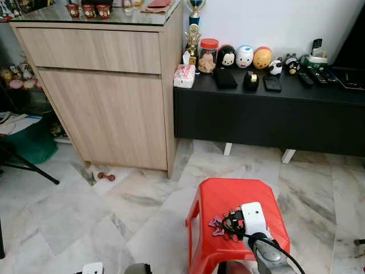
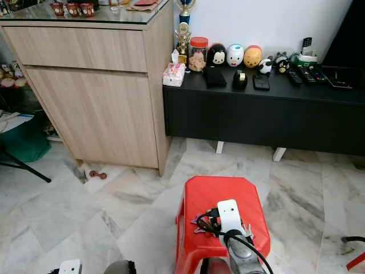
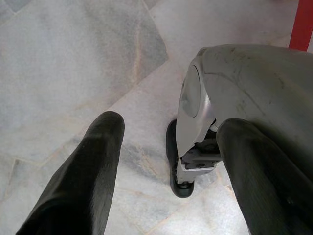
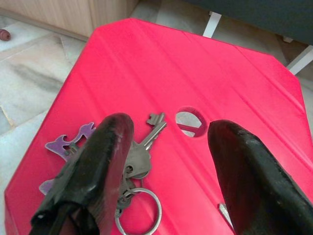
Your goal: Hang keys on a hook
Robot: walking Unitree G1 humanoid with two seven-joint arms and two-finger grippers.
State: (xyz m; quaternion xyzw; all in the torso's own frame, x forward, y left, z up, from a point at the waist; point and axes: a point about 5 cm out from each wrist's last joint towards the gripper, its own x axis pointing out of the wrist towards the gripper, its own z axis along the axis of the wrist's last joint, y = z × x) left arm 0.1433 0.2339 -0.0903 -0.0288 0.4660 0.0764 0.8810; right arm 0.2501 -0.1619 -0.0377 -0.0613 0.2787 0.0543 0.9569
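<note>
1. Keys [image 4: 134, 161] lie flat on the red stool [image 4: 234, 88], near its left-near part: a silver key, a ring and a purple tag, bunched together.
2. Right gripper [image 4: 171, 171] hangs just over the stool with its fingers [image 4: 98, 166] spread wide and holding nothing. One finger sits over the bunch, the other to the right of the stool's centre hole [image 4: 190, 122].
3. Left gripper [image 3: 166, 171] hangs idle low over the marble floor [image 3: 63, 58], fingers released and empty.
4. No hook visible from here. Ahead: wood cabinet [image 1: 108, 108] far left, black counter [image 1: 268, 114] far right with jars and toys.
5. Risks, my read:
   - Bunch is off-centre between the fingers, so closing now may catch only the tag or shove the keys left off the stool edge.
   - Keys lie flat on slick plastic. Fingertips may skid over them.
   - Ring could dangle and swing, making the hook-up fiddly.
   - Stool is light, so pressing down hard may tip it.
</note>
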